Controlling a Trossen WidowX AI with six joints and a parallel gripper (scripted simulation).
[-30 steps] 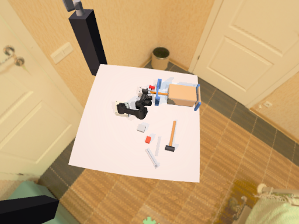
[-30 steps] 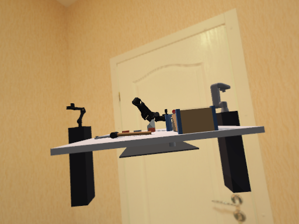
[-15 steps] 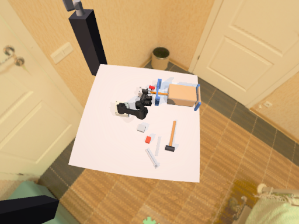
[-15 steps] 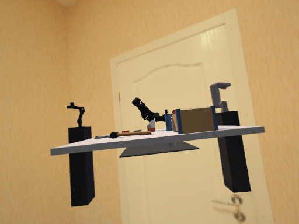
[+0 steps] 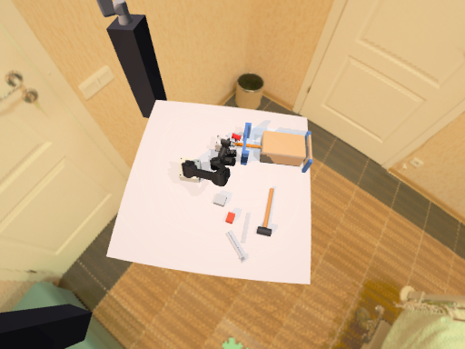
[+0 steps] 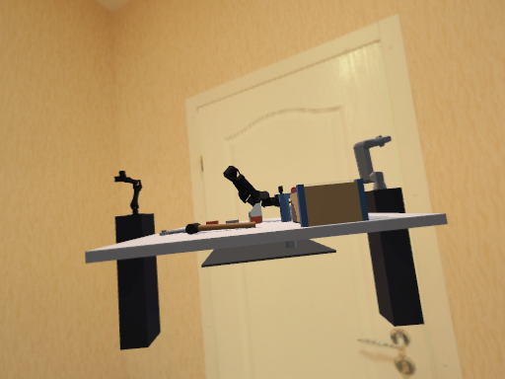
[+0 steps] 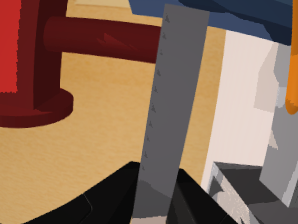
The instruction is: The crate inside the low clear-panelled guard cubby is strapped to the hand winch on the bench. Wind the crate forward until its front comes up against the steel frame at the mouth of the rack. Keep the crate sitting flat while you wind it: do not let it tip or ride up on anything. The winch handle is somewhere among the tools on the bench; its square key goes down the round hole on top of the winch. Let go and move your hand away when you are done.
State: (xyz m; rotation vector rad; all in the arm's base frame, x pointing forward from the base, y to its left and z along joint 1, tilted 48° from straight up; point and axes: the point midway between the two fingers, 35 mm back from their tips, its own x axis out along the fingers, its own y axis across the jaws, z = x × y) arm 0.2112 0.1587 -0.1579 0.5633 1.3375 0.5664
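The crate (image 5: 283, 147) (image 6: 332, 203) is seen on the bench (image 5: 173, 227) (image 6: 173, 245), sitting flat between two blue uprights, with a gap left between its front and the nearer-to-arm blue frame (image 5: 245, 143) (image 6: 285, 207). From it, an orange strap (image 5: 253, 146) is run toward the gripper (image 5: 226, 144) (image 6: 277, 200) (image 7: 159, 169), by whose fingers a grey bar (image 7: 175, 100) is pinched. A red part (image 5: 236, 136) (image 6: 293, 189) (image 7: 9, 47) is placed near the gripper. Well apart, a hammer (image 5: 269, 206) (image 6: 222, 226) is laid beside a red block (image 5: 231, 217) (image 6: 212, 222).
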